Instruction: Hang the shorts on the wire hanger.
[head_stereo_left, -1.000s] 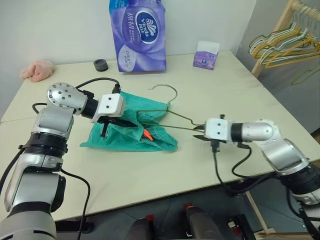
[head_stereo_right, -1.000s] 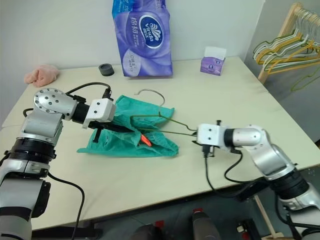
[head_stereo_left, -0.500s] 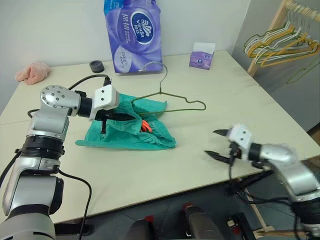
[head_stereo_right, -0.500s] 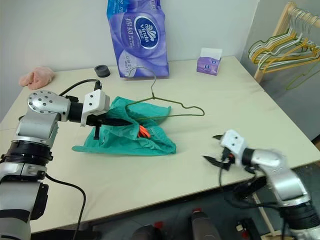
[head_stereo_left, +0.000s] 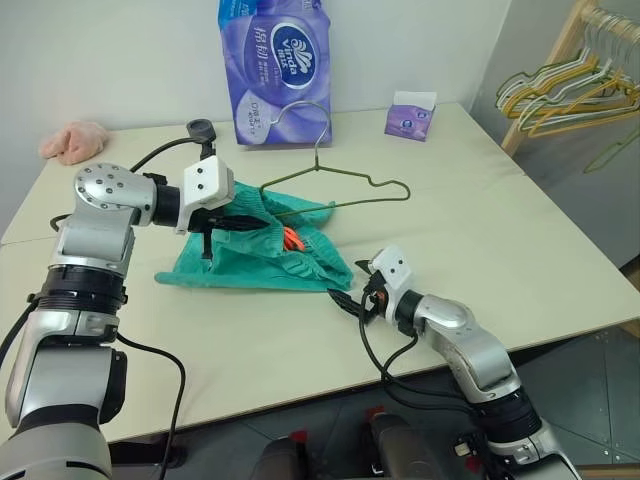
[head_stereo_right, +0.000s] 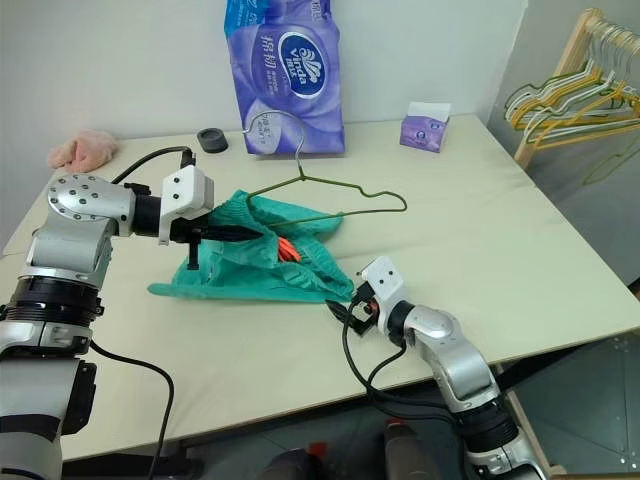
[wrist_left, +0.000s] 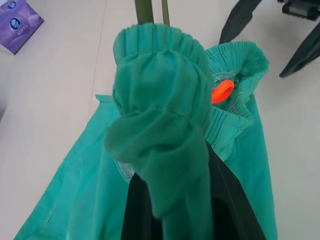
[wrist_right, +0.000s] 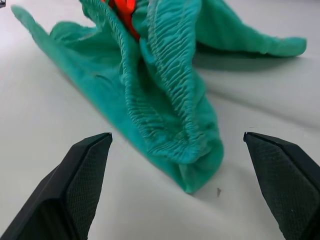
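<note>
The teal shorts (head_stereo_left: 255, 262) lie crumpled on the table, their orange drawstring (head_stereo_left: 292, 239) showing at the gathered waistband. My left gripper (head_stereo_left: 236, 222) is shut on a bunch of waistband fabric (wrist_left: 160, 150), and one end of the wire hanger (head_stereo_left: 345, 180) runs into that same bunch. The hanger slants up off the table, hook (head_stereo_left: 300, 108) highest. My right gripper (head_stereo_left: 356, 290) is open, low over the table at the shorts' near right corner (wrist_right: 172, 120). Its fingers (wrist_right: 75, 185) straddle that corner without touching it.
A purple tissue pack (head_stereo_left: 275, 70) stands at the back, with a black cap (head_stereo_left: 201, 128) and a pink cloth lump (head_stereo_left: 74, 141) to its left and a small tissue box (head_stereo_left: 410, 115) to its right. A wooden rack of coloured hangers (head_stereo_left: 570, 85) stands far right.
My right gripper let go of the hanger's right corner, opened wide, and swung down and left to the shorts' near corner. The hanger now tilts up from the left gripper's hold.
</note>
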